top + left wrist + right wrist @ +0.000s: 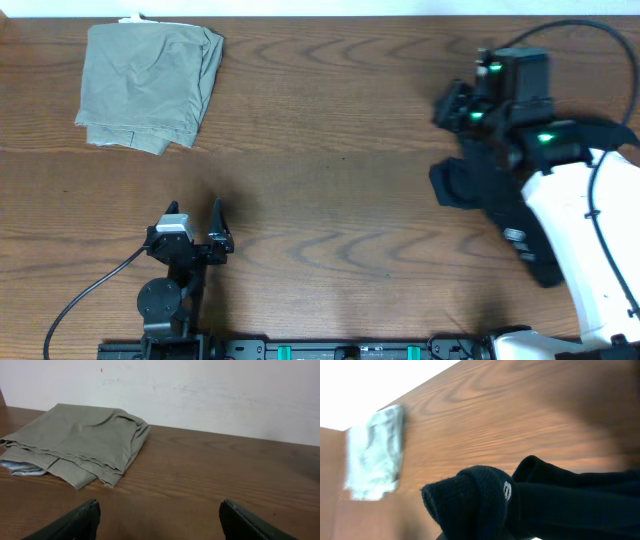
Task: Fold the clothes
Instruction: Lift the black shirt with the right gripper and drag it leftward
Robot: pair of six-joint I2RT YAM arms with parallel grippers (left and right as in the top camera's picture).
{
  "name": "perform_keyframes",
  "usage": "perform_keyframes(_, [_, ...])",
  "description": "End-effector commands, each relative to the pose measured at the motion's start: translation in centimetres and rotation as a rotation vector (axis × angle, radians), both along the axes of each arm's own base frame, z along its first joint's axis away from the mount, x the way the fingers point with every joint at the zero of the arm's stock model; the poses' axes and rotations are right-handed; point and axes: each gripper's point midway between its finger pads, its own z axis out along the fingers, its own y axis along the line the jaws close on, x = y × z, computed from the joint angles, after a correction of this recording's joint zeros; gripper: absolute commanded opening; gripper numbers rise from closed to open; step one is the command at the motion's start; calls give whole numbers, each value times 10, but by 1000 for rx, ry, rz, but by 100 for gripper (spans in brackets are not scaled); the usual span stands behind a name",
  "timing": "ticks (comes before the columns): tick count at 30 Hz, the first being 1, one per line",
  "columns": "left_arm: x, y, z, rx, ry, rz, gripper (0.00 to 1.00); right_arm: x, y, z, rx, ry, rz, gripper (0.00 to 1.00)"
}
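One of the clothes, a black garment [468, 188], hangs bunched at the right side of the table. My right gripper [452, 106] is shut on it and holds it off the wood. In the right wrist view the black fabric [470, 502] with a small white logo [507, 491] fills the foreground and hides my fingers. My left gripper [195, 215] rests near the front left, open, with nothing between its fingers [82, 520], which stand over bare wood.
A folded olive-khaki garment [150, 85] lies at the back left, also in the left wrist view [80, 440]. The wooden table [330, 180] runs to a white wall [200, 395] at the back.
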Motion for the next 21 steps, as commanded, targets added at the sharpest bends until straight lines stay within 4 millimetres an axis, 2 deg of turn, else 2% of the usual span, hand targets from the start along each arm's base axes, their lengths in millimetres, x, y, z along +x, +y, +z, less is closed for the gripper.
perform_keyframes(1, [-1,-3,-17,-14,51,-16,78,-11,53,20,104,-23,88,1])
perform_keyframes(5, [-1,-3,-17,-14,51,-16,78,-18,100,17,142,-25,161,2])
perform_keyframes(10, [-1,-3,-17,-14,51,-16,78,-21,137,-6,128,1,207,2])
perform_keyframes(12, [-1,-3,-17,-14,50,-16,78,-19,145,-16,119,10,218,1])
perform_keyframes(15, [-1,-3,-17,-14,51,-16,78,-14,147,-26,105,16,208,1])
perform_keyframes(19, [-1,-3,-17,-14,51,-16,78,-8,144,-24,90,-7,189,1])
perform_keyframes(21, [-1,-3,-17,-14,51,-16,78,-9,153,-17,107,-42,239,1])
